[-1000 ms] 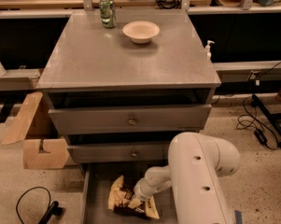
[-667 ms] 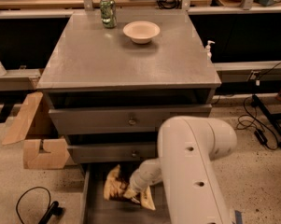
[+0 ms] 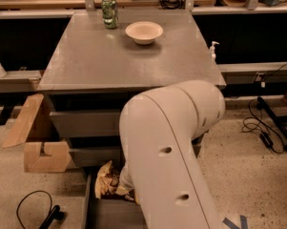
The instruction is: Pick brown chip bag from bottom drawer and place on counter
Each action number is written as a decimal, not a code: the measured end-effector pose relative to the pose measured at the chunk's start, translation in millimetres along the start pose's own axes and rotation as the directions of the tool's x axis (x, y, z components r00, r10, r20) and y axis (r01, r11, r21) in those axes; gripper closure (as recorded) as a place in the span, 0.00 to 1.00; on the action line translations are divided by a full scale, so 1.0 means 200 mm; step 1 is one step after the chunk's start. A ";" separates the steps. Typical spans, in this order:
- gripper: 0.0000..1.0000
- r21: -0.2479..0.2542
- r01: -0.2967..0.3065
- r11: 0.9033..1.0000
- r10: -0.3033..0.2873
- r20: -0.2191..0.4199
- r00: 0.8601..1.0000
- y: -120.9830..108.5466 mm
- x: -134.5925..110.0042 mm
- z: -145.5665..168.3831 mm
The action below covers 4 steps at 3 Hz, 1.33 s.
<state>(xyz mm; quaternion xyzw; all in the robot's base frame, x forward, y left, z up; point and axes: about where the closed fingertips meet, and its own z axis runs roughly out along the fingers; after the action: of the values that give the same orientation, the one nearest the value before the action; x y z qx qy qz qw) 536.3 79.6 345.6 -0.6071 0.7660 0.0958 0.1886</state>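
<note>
The brown chip bag (image 3: 107, 180) is crumpled, with tan edges and a dark centre. It stands tilted over the back left of the open bottom drawer (image 3: 105, 214). My gripper (image 3: 119, 188) is at the bag's middle and grips it; my big white arm (image 3: 171, 147) covers most of the gripper. The grey counter (image 3: 109, 63) is above, on top of the cabinet.
A green soda can (image 3: 110, 12) and a white bowl (image 3: 144, 32) stand at the back of the counter. Two upper drawers (image 3: 83, 123) are shut. A cardboard box (image 3: 38, 144) and a black cable (image 3: 35, 209) lie on the floor to the left. More cables (image 3: 264, 128) lie to the right.
The chip bag has moved up and to the left with my gripper, from lying in the drawer's middle to standing near its back left. My arm has swung closer to the camera.
</note>
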 end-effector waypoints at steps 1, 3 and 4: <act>1.00 -0.006 0.050 0.999 -0.050 -0.006 0.999 0.08 -0.04 -0.13; 1.00 -0.020 0.026 0.999 -0.025 0.037 0.999 0.09 -0.02 -0.14; 1.00 0.006 -0.026 1.000 0.025 0.113 0.993 0.09 -0.10 -0.29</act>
<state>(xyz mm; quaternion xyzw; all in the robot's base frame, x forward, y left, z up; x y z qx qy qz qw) 511.9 80.4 405.4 -0.5901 0.7622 0.1295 0.2324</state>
